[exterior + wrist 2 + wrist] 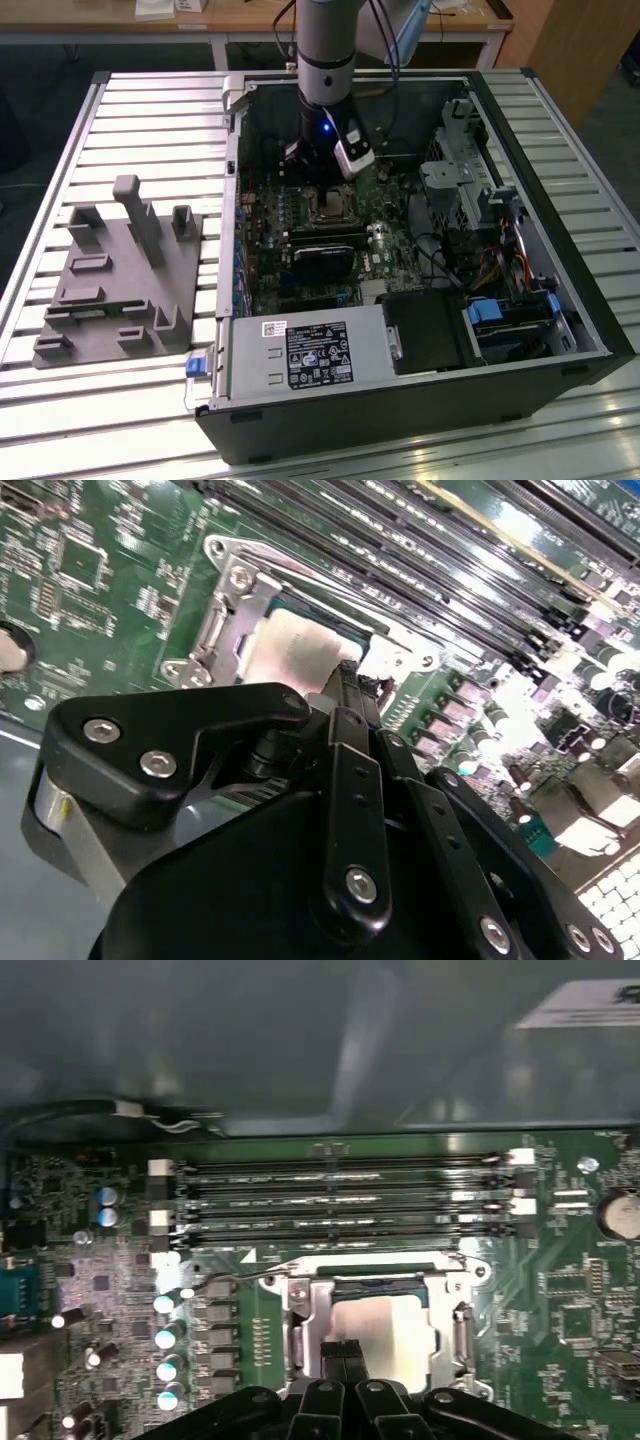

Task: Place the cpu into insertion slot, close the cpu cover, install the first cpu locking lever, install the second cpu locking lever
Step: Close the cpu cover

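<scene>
The cpu (385, 1325) lies flat in the insertion slot (328, 205) on the green board, its beige metal top facing up; being square, it has no long axis to speak of, and its edges run parallel to the 4 long memory slots (340, 1195) beside it. The cover (300, 1335) lies down over it, so the chip's top shows through the square window. 1 thin wire lever (230, 1278) reaches out from the socket's corner nearest the memory slots, lying along the board. The arm (327, 50) drops almost straight down into the open case (400, 400), with the gripper (345, 1352) pointing down at the socket. In both wrist views its 2 black fingers (347, 680) are pressed together, tips over the cpu's edge; whether they touch the metal I cannot tell. 1 grey fixture (120, 270) sits on the slatted table (150, 120), close beside the case.
</scene>
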`<action>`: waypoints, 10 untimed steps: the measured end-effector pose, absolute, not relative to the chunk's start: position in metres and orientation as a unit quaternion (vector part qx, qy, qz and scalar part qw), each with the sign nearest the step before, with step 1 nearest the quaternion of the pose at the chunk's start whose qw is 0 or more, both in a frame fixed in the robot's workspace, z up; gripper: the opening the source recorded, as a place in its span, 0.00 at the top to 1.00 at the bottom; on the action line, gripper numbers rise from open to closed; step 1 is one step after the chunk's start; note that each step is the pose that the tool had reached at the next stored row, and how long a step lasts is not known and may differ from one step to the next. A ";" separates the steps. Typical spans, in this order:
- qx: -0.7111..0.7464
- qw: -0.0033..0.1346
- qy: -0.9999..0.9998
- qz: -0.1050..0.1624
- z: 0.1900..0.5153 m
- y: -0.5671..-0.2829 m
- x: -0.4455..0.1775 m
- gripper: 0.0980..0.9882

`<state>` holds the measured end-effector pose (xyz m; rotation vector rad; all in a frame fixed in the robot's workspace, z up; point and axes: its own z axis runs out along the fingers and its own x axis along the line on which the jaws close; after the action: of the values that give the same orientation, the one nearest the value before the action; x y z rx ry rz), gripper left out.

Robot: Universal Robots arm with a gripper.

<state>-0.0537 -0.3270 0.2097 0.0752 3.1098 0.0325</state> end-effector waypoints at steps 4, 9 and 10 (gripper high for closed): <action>0.018 0.015 1.000 0.013 0.208 -0.327 -0.060 0.99; 0.012 0.015 1.000 0.023 0.204 -0.327 -0.065 0.99; 0.012 0.015 0.999 0.026 0.204 -0.327 -0.065 0.99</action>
<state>-0.0648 -0.3271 0.2036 0.0370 3.1105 0.0796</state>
